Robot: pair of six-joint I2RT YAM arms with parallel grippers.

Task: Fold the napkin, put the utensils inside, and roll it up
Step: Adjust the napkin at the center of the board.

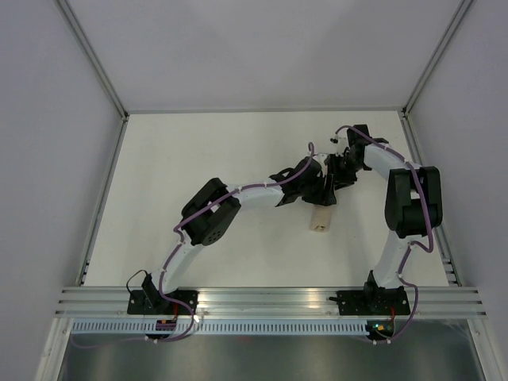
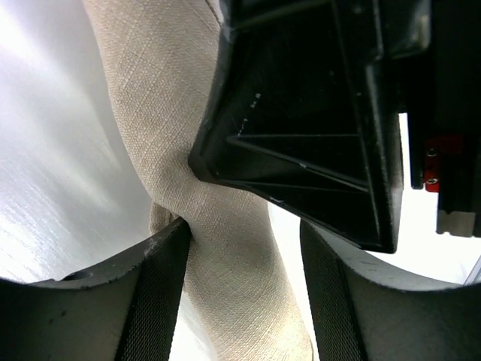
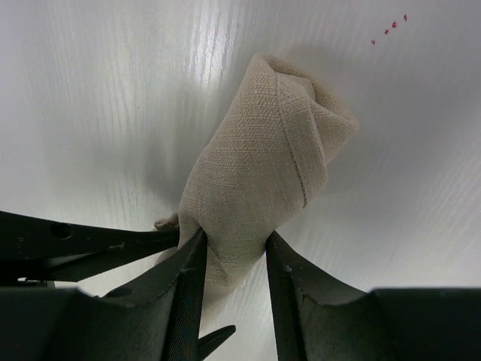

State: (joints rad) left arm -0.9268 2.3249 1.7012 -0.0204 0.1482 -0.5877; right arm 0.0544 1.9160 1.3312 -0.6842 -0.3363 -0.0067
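Observation:
The napkin point(image 1: 320, 218) is a tan cloth rolled into a short thick bundle that lies on the white table. Both grippers meet over its far end. My right gripper point(image 3: 234, 239) pinches the roll point(image 3: 263, 150), one finger pressed against each side. My left gripper point(image 2: 244, 226) straddles the same roll point(image 2: 225, 248). One of its fingers touches the cloth and the other stands off with a gap, so it is open. In the top view the left gripper point(image 1: 321, 193) and the right gripper point(image 1: 337, 178) nearly touch. The utensils are hidden.
The right gripper's black body point(image 2: 316, 113) fills the upper right of the left wrist view, close to my left fingers. A left finger point(image 3: 90, 244) reaches in beside my right fingers. Metal rails point(image 1: 103, 198) edge the white table on both sides.

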